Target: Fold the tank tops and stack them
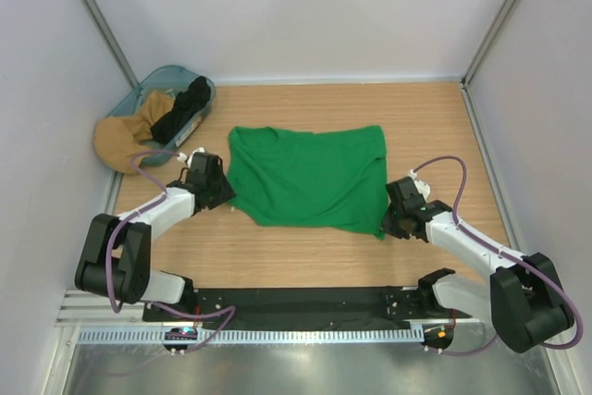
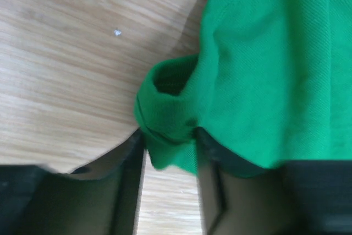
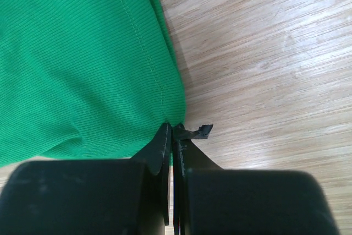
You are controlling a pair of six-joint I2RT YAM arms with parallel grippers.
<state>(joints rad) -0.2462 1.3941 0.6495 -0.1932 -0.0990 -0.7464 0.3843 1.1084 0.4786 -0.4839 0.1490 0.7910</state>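
The bright green tank top (image 1: 310,178) lies spread flat in the middle of the wooden table. My left gripper (image 1: 220,190) is at its near-left corner. In the left wrist view its jaws (image 2: 169,142) stand apart on either side of a bunched fold of green fabric (image 2: 165,108), with wood showing in the gap below it. At the near-right corner my right gripper (image 1: 390,221) is shut, and the right wrist view shows the hem corner (image 3: 175,118) pinched between its fingertips (image 3: 173,130). The black tank top (image 1: 183,110) lies crumpled in the basket at the back left.
A blue basket (image 1: 205,86) sits in the back-left corner, with a tan garment (image 1: 125,139) spilling over its near rim onto the table. White walls close in the table on the left, right and back. A loose black tape flap (image 3: 201,131) sticks out from the right fingertip.
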